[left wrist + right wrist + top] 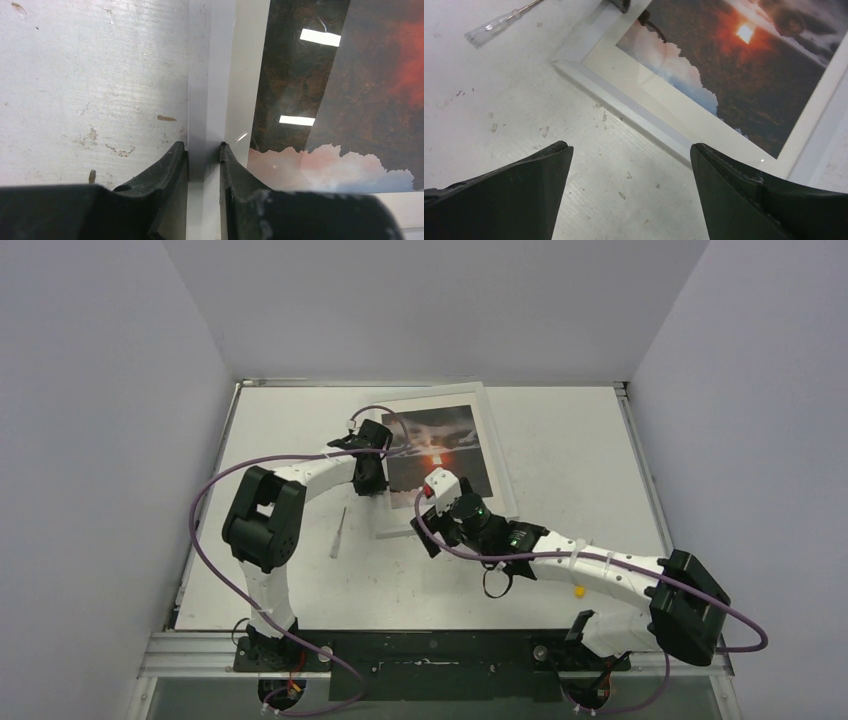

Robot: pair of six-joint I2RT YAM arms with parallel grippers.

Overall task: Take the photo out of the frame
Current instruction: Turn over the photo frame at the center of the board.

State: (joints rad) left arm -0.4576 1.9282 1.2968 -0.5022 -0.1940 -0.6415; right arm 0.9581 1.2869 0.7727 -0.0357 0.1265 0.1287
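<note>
The white frame (500, 462) lies face up at the back middle of the table, with the sunset photo (442, 445) showing inside it. My left gripper (368, 483) stands at the frame's left side. In the left wrist view its fingers press both sides of the white frame rail (210, 75), the gripper (203, 147) shut on it, with the photo (350, 75) just to the right. My right gripper (428, 520) hovers near the frame's front edge. It is wide open (631, 150) over bare table, short of the frame corner (634, 107) and the photo (734, 65).
A thin clear-handled tool (340, 530) lies on the table left of the frame's near corner, also seen as the clear tool (499, 25) in the right wrist view. White walls close in the table on the left, back and right.
</note>
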